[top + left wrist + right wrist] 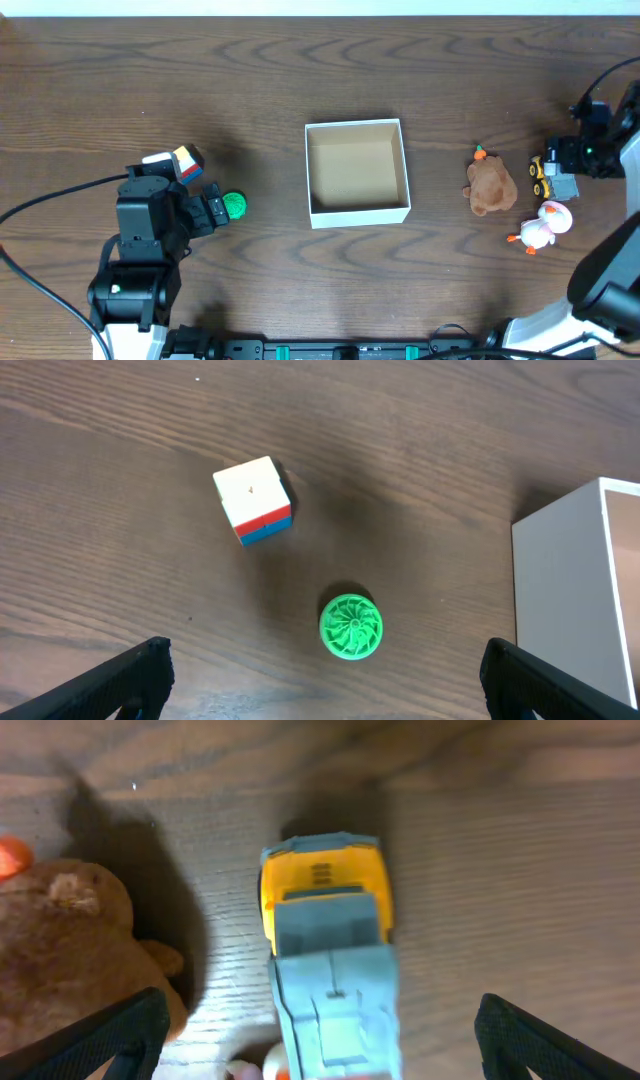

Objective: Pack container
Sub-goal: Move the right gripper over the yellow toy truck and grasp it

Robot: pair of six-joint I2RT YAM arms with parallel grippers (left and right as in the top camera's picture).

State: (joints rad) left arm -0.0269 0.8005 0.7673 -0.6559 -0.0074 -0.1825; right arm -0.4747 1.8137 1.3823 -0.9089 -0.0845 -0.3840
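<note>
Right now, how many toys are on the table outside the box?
5: a cube and green ball left of the box; a brown plush, truck and duck right of it. None seems hidden.

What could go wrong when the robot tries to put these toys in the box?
1. The green ball is round, so it might roll away if the open left gripper nudges it while closing.
2. The toy truck sits close beside the brown plush, so the open right gripper could catch the plush too.
3. The container looks shallow; a dropped ball might bounce out.
</note>
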